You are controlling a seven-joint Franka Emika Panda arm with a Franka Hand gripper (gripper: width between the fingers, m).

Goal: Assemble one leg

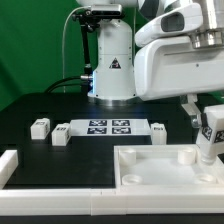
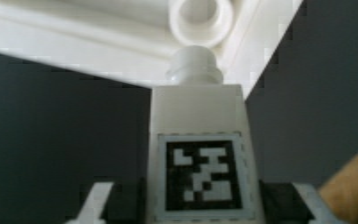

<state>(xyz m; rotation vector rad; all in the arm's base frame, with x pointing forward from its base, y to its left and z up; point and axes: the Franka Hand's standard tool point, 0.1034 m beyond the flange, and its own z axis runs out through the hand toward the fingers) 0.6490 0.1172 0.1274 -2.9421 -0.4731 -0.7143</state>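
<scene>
Item 1, hand [image 1: 208, 127]: clamped on the leg [image 2: 197, 120], low at the exterior view's right. Gripped by the two flanks, probably to leave the tag [image 2: 202, 176] facing the wrist camera and the peg [image 2: 194, 62] free.

Item 2, leg: held upright, off the table [image 1: 45, 105], above the tray's near right corner, peg end leading. Aimed at the corner hole [image 2: 201, 16] and seemingly just short of it, not yet seated. Contact with the rim impossible to tell.

Item 3, tray [image 1: 150, 168]: lying flat in the lower right of the exterior view, holes up, ready to take pegs from above.

Item 4, spare legs [image 1: 40, 127]: three, lying loose either side of the marker board [image 1: 107, 127], mid-frame, well apart from the hand.

Next move, by judgement: centring over the hole, then lowering.
</scene>
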